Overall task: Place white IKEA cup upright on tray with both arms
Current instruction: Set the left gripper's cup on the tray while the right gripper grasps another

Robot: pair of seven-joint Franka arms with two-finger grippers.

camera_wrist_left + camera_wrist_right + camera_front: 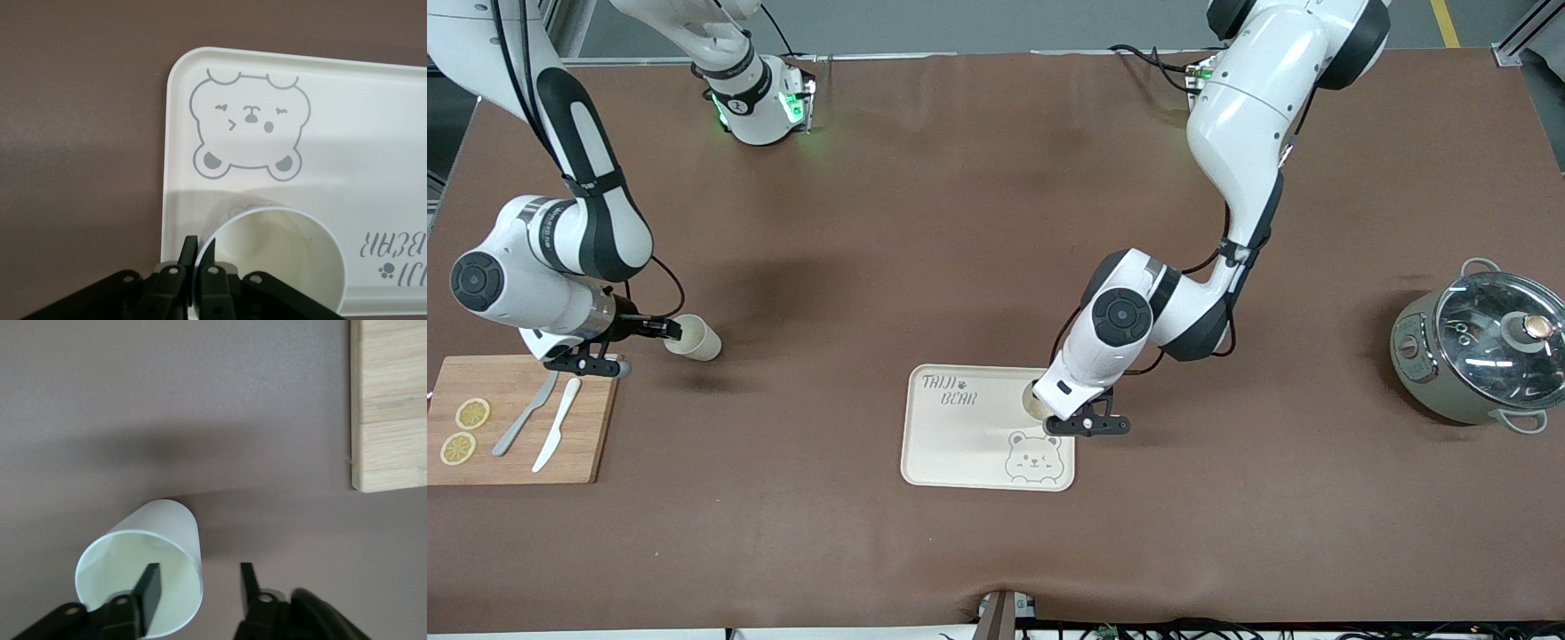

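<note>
We see the left claw (1069, 418) pinching the rim of a white cup (277, 257), one finger inside and one outside; the cup stands upright on the tray (951, 444), at its edge toward the left arm's end, above the bear drawing (1033, 459). The right claw (197, 590) is spread around the rim of a second white cup (694, 338) standing upright on the bench (996, 222), just beside the cutting board (516, 422).

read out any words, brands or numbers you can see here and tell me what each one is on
"TAIJI BEAR": grey lettering on the cream tray, beside a small paw mark and a winking bear drawing.
Marking on the band of the right arm's base: too small to read.
Panel on the pot: unreadable.
</note>
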